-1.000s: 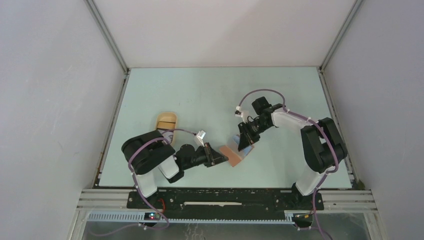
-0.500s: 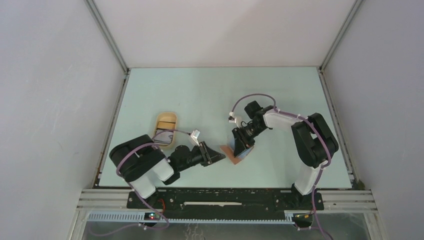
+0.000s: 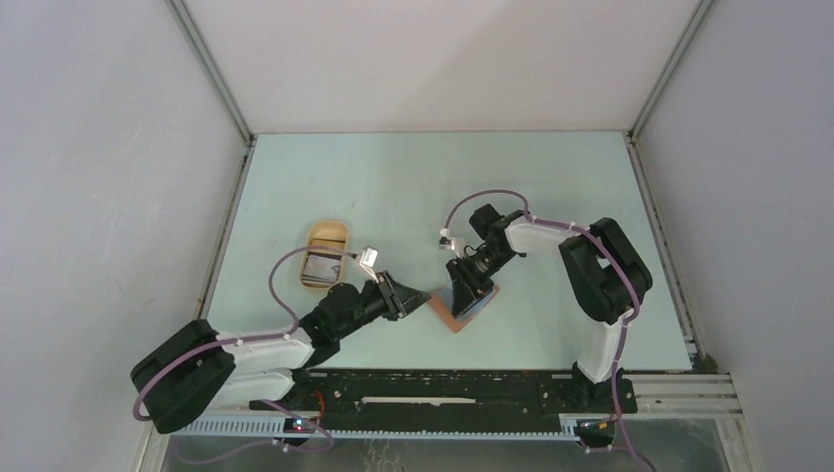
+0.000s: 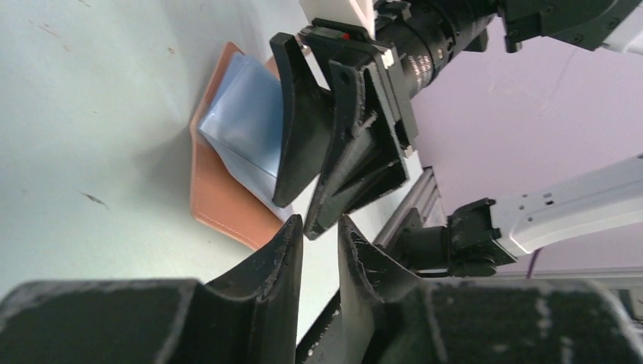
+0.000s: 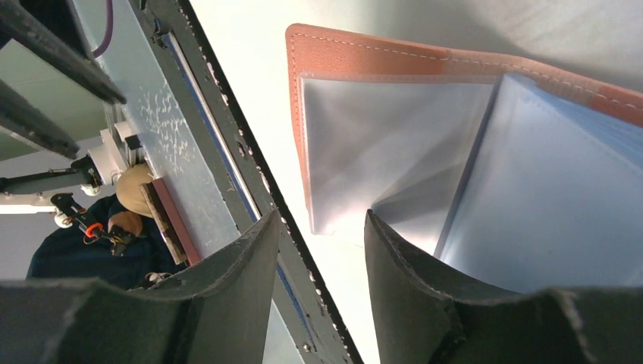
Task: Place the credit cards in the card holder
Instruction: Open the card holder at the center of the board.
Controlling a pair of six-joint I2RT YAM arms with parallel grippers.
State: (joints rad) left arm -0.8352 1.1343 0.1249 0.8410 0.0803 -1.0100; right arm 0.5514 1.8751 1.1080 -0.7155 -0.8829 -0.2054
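Observation:
The card holder [image 3: 450, 317] lies open on the table, reddish-brown leather with grey-blue slots. In the left wrist view [image 4: 227, 205] its blue slots fan upward. My right gripper [image 3: 464, 293] is open over it, and in the right wrist view [image 5: 318, 235] one finger rests against the blue slots [image 5: 546, 189] with nothing held. My left gripper [image 3: 421, 295] is just left of the holder, jaws a little apart and empty in its own view [image 4: 320, 224], tips close to the right gripper [image 4: 297, 216]. The credit cards [image 3: 320, 267] lie in the tan tray.
The pale tan oval tray [image 3: 327, 234] stands left of the grippers, near the left arm's cable. The table's front edge and the metal rail [image 5: 220, 174] run just beyond the holder. The two grippers crowd the holder from both sides.
The left arm has stretched out, and its gripper moved slightly up and left. The right gripper moved left and nearer. The card holder stayed in about the same place.

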